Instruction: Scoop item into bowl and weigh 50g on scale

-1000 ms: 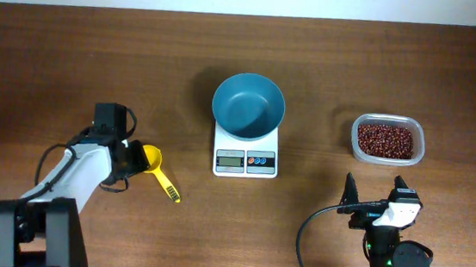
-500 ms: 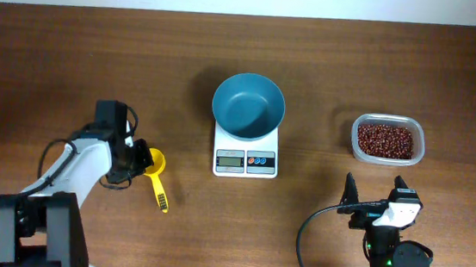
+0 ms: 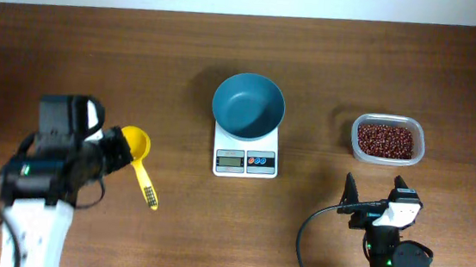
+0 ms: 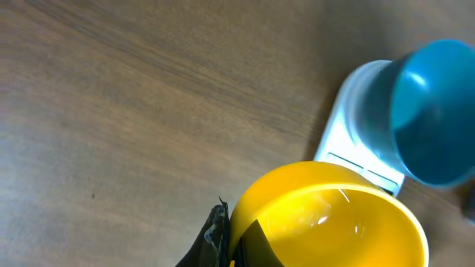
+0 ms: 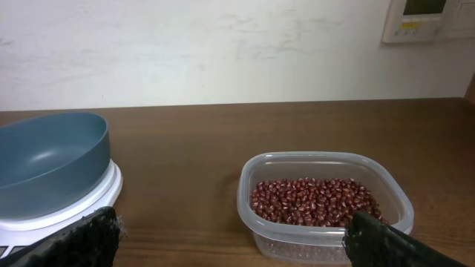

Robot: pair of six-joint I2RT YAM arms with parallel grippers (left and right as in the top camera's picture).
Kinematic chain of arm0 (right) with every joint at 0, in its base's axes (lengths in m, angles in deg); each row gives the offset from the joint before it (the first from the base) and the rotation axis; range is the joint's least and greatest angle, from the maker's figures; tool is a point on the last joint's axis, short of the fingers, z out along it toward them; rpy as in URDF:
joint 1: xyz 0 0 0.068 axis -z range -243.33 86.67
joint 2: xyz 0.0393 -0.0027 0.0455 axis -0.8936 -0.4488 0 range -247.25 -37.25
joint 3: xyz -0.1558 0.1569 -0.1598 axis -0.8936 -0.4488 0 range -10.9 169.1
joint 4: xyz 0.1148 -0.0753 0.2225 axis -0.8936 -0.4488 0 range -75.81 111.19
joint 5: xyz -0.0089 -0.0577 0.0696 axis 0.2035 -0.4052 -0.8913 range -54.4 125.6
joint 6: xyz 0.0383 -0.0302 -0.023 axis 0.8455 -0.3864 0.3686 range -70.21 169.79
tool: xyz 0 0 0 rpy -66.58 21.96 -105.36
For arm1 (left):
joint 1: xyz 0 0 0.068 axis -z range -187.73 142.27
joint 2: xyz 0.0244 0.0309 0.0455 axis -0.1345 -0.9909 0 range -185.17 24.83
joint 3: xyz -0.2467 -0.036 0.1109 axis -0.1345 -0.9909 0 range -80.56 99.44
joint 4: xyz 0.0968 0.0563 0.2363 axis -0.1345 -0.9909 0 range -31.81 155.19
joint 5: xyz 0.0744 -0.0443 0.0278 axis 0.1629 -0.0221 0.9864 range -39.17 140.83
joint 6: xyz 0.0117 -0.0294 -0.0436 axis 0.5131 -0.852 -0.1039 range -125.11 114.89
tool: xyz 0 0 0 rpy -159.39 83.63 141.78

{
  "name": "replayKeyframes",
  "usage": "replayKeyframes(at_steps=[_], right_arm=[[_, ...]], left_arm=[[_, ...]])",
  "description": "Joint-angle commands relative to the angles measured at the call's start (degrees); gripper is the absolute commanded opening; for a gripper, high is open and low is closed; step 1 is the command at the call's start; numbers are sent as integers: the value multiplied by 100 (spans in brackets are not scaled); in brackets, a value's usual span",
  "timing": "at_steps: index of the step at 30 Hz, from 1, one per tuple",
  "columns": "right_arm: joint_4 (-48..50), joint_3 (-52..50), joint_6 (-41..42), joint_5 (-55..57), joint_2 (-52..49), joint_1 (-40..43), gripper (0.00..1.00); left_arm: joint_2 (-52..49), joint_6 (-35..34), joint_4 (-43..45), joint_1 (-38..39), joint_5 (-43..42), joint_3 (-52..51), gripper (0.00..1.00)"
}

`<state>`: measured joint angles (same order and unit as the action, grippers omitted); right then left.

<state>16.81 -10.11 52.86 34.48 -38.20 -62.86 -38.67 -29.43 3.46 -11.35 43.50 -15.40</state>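
1. Looking down from above, you see your left gripper [image 3: 121, 149] closed on the yellow scoop [image 3: 136, 142]. It pinches the scoop at the cup end.
2. The scoop's open side faces up. Its handle sticks out toward the near edge of the table [image 3: 56, 40].
3. In your left wrist view, one dark finger [image 4: 217, 236] presses on the side of the yellow cup.
4. Your right gripper [image 3: 376, 189] is spread wide and holds nothing. It sits at the near right side of the table and points toward the clear tub [image 3: 419, 142].
5. The blue bowl [image 3: 249, 106] sits on the white scale [image 3: 246, 156] in the middle of the table. The bowl covers the back part of the scale. The little screen and the blue and red buttons show in front.
6. The beans [image 3: 384, 139] lie in the clear tub, to the right of the scale and well apart from it.
7. The scoop is to the left of the scale and does not touch it.
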Motion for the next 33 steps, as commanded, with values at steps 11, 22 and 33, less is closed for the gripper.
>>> replayKeyframes(at_steps=[11, 22, 33], right_arm=[[2, -48, 59, -107, 22, -46, 99], [116, -48, 5084, -4089, 22, -46, 99], [286, 273, 4500, -5482, 22, -46, 100]], left_arm=[[809, -94, -216, -20, -516, 57, 0], [721, -1565, -350, -17, -533, 57, 0], [125, -3462, -330, 444, -531, 55, 0]])
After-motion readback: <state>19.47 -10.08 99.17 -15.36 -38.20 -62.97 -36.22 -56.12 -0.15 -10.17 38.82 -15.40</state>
